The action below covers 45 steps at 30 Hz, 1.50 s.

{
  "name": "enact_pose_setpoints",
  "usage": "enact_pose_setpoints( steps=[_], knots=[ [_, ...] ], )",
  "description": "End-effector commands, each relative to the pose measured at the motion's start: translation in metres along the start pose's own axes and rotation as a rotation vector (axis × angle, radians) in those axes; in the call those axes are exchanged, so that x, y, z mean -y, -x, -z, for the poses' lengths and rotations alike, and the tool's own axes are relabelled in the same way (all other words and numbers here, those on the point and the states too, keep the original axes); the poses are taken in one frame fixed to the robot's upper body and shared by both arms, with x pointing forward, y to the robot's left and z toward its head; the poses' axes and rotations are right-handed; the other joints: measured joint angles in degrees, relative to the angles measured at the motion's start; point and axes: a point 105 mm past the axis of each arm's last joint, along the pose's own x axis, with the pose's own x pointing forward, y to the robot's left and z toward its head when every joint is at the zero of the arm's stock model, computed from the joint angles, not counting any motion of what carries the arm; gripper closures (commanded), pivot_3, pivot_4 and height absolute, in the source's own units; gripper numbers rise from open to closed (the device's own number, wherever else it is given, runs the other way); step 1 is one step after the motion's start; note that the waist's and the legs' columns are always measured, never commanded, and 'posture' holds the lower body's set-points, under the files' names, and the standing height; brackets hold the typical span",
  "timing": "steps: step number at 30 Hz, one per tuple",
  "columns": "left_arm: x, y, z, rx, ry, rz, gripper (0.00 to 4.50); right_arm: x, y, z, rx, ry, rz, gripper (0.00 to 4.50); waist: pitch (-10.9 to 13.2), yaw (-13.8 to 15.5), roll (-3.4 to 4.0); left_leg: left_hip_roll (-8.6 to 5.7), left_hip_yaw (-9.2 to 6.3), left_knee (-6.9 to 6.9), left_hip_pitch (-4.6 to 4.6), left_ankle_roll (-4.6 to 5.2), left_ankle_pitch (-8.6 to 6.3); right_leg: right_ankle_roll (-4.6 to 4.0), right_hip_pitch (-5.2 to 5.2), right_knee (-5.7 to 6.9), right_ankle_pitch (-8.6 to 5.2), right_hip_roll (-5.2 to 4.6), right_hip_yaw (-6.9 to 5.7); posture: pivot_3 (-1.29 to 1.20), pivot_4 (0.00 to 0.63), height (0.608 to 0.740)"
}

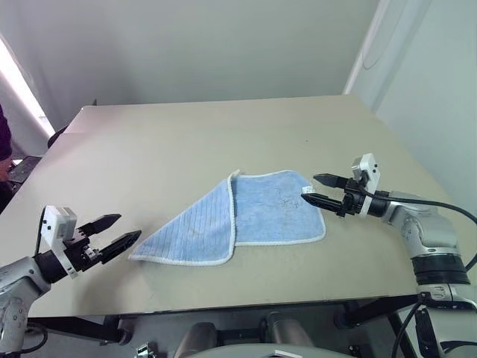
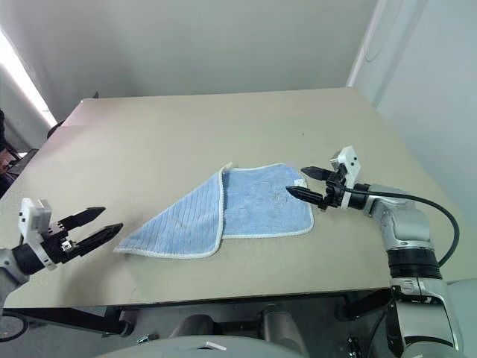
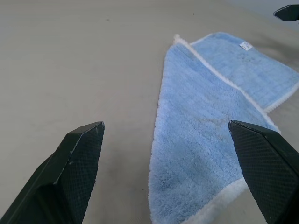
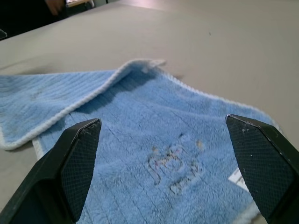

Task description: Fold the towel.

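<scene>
The light-blue towel (image 1: 246, 216) lies on the beige table (image 1: 186, 142), partly folded: its left part is turned over, ribbed side up, and lies across the fluffy right part (image 4: 177, 140). White stitching runs along its edges, and a tiny white tag (image 3: 245, 45) sits near its far right corner. My left gripper (image 1: 118, 230) hovers open just off the towel's near left corner (image 3: 182, 205). My right gripper (image 1: 320, 189) hangs open over the towel's right edge. Neither holds anything.
The table's near edge (image 1: 223, 302) runs just below the towel. A dark object (image 1: 22, 168) stands beyond the table's left side. Walls (image 1: 223, 45) rise behind and to the right of the table.
</scene>
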Motion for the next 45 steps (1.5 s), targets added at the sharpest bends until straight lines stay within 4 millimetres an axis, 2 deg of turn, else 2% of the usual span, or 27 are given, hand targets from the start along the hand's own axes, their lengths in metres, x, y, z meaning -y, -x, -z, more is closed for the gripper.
enact_pose_setpoints(
  steps=[1, 9, 13, 18, 24, 28, 32, 36, 45],
  knots=[
    [0.001, -0.007, -0.011, 0.023, -0.028, 0.018, 0.00, 0.002, 0.005, -0.015, 0.029, 0.045, 0.004, 0.05, 0.00, 0.10, 0.00, 0.00, 0.00, 0.00, 0.00, 0.00, 0.00, 0.00, 0.00, 0.00, 0.00, -0.01, 0.00, 0.00, 0.000, 0.740],
    [-0.002, -0.020, -0.011, 0.032, -0.040, 0.040, 0.00, 0.006, 0.007, -0.019, 0.063, 0.059, 0.047, 0.05, 0.00, 0.03, 0.00, 0.00, -0.01, 0.00, 0.03, 0.00, 0.00, 0.00, 0.02, 0.03, 0.00, 0.02, 0.00, 0.00, 0.000, 0.740],
    [-0.001, -0.029, -0.009, 0.036, -0.038, 0.060, 0.00, 0.015, 0.007, -0.017, 0.074, 0.041, 0.097, 0.05, 0.00, 0.14, 0.00, 0.00, -0.01, 0.00, 0.02, 0.00, 0.00, 0.02, 0.01, 0.02, 0.02, 0.01, 0.00, 0.00, 0.000, 0.740],
    [0.007, -0.037, 0.000, 0.028, -0.028, 0.085, 0.00, 0.042, 0.006, -0.023, 0.099, 0.018, 0.249, 0.05, 0.00, -0.04, 0.00, -0.01, 0.03, 0.01, 0.04, 0.00, 0.00, -0.01, 0.03, 0.04, 0.03, 0.00, 0.05, 0.00, 0.000, 0.740],
    [0.016, -0.034, 0.007, 0.015, -0.015, 0.101, 0.00, 0.068, -0.013, -0.009, -0.019, -0.045, 0.365, 0.05, 0.00, -0.16, 0.00, 0.00, 0.01, -0.02, 0.02, 0.00, 0.00, -0.04, -0.03, 0.07, 0.05, 0.01, 0.05, 0.00, 0.000, 0.740],
    [0.017, -0.034, 0.011, 0.014, -0.011, 0.086, 0.00, 0.082, -0.030, 0.009, -0.112, -0.089, 0.452, 0.05, -0.01, -0.21, 0.00, 0.00, 0.02, -0.02, 0.04, 0.00, 0.01, -0.08, -0.02, 0.10, 0.06, 0.03, 0.06, 0.00, 0.000, 0.740],
    [0.019, -0.036, 0.007, 0.022, -0.015, 0.086, 0.00, 0.080, -0.053, 0.019, -0.175, -0.127, 0.448, 0.05, -0.01, -0.20, 0.01, -0.01, 0.02, -0.02, 0.02, 0.00, 0.01, -0.26, -0.05, 0.12, 0.19, 0.02, 0.06, 0.00, 0.000, 0.740],
    [0.019, -0.036, 0.006, 0.023, -0.026, 0.080, 0.00, 0.073, -0.071, 0.024, -0.222, -0.070, 0.424, 0.05, -0.01, -0.25, 0.01, -0.01, 0.01, -0.02, -0.01, 0.00, 0.01, -0.12, -0.07, 0.11, 0.27, 0.01, 0.06, 0.00, 0.000, 0.740],
    [0.020, -0.033, 0.008, 0.019, -0.037, 0.062, 0.00, 0.063, -0.092, 0.035, -0.284, -0.060, 0.411, 0.05, -0.03, -1.79, 0.02, -0.01, -0.01, -0.02, 0.06, -0.01, 0.01, -0.12, -0.03, 0.20, 0.29, 0.01, 0.07, 0.00, 0.000, 0.740]
  ],
)
